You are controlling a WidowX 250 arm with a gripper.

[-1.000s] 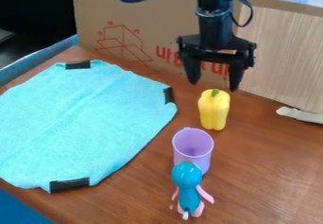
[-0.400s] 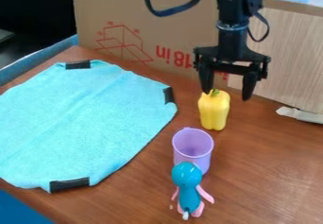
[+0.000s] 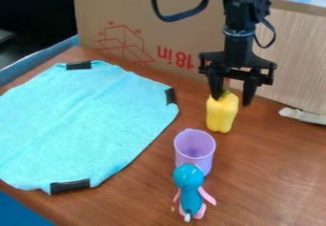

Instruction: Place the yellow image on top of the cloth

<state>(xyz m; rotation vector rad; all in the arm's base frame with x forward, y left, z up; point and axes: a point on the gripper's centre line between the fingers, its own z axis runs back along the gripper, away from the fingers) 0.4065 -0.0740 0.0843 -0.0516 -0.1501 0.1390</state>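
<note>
The black gripper [image 3: 233, 101] hangs at the upper right, its two fingers pointing down and spread apart. One finger is at the top of the yellow bell pepper [image 3: 221, 115], by its green stem; the other is to the right of the pepper's top. The pepper stands upright on the wooden table, tilted slightly. To the left, the light blue cloth [image 3: 83, 125] lies flat, with black strips at several of its edges.
A purple cup [image 3: 195, 149] stands in front of the pepper, with a teal and pink toy figure [image 3: 189, 191] right before it. Behind are a cardboard box [image 3: 143, 34] and a wood-grain panel [image 3: 290, 58]. A whitish strip [image 3: 303, 116] lies at the right.
The gripper has moved right and down to the pepper, its fingers nearer each other than before. The pepper has shifted slightly right and leans a little.
</note>
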